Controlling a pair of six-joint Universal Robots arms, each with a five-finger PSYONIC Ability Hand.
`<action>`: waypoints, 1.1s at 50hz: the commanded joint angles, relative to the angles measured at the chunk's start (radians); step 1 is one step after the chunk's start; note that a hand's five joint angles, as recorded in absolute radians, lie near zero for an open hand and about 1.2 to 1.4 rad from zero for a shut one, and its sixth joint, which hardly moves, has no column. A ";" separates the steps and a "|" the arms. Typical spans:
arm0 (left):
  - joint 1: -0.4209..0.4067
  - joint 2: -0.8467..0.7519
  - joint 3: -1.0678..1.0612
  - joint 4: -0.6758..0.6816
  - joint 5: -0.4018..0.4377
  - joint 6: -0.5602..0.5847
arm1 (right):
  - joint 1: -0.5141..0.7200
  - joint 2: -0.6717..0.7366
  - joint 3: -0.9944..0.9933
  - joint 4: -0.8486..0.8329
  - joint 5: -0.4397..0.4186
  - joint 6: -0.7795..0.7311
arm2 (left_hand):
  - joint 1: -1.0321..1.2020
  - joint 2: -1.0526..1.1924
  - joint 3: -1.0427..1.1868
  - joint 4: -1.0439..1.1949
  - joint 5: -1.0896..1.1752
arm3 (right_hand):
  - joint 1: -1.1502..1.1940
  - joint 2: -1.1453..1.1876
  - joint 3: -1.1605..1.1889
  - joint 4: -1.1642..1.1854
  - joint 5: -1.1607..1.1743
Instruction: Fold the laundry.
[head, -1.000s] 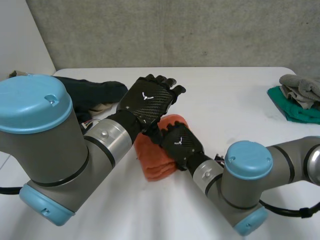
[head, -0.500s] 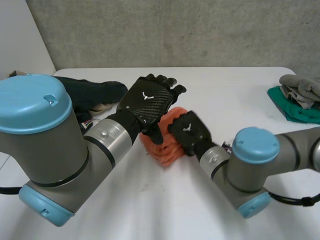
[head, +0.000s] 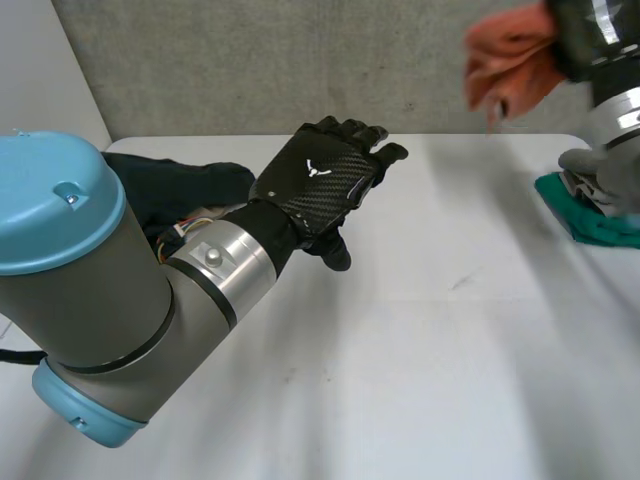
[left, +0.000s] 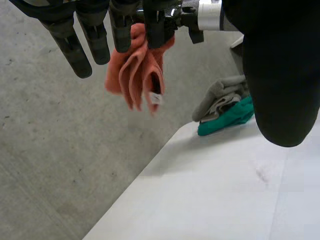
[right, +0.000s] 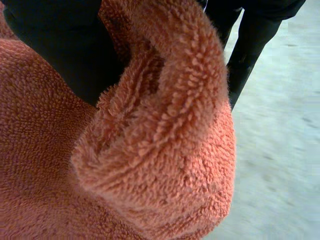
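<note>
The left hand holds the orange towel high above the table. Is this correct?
No: the right hand holds the orange towel high above the table, as the head view shows. The left hand is open and holds nothing.

The towel (right: 150, 150) in my right hand (right: 55, 45) is nubbly, matt terry cloth. My left hand (head: 325, 185) has a woven, faintly glossy back. The worktop (head: 420, 350) under it is smooth and matt.
</note>
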 joint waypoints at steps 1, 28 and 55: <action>-0.002 0.003 0.001 0.000 0.002 0.002 | -0.167 0.211 -0.232 -0.034 0.000 0.119 | -0.010 -0.013 -0.019 -0.013 -0.030 | 0.428 0.278 0.246 0.206 0.334; -0.004 -0.009 -0.036 0.000 0.000 0.002 | -0.439 0.367 0.012 -0.166 -0.273 0.192 | -0.004 -0.007 -0.013 -0.007 -0.025 | 0.428 0.278 0.246 0.206 0.334; -0.010 0.055 -0.022 0.000 -0.012 -0.001 | -0.686 -0.127 0.076 0.752 0.177 -0.484 | -0.016 -0.019 -0.025 -0.019 -0.036 | -0.794 -0.943 -0.976 -1.015 -0.888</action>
